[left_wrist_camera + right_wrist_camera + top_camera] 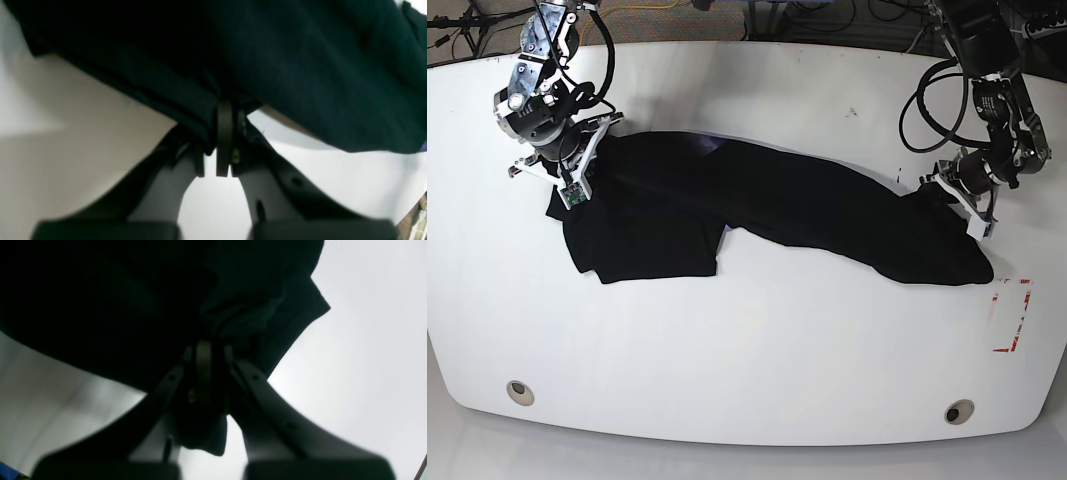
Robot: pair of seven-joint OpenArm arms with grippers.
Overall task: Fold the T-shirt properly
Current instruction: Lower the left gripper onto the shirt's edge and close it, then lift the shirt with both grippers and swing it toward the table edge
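T-shirt across the table, a gripper at each end

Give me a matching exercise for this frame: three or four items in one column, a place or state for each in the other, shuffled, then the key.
Items:
1. left pincer
2. right pincer
3. T-shirt
4. red corner marks

Places or states:
A. stretched across the white table between the two arms
B. shut on black cloth at the base view's left end
C. on bare table, near the base view's right edge
D. shut on black cloth at the base view's right end

Pairs: 1-D, 2-B, 3-A, 4-C
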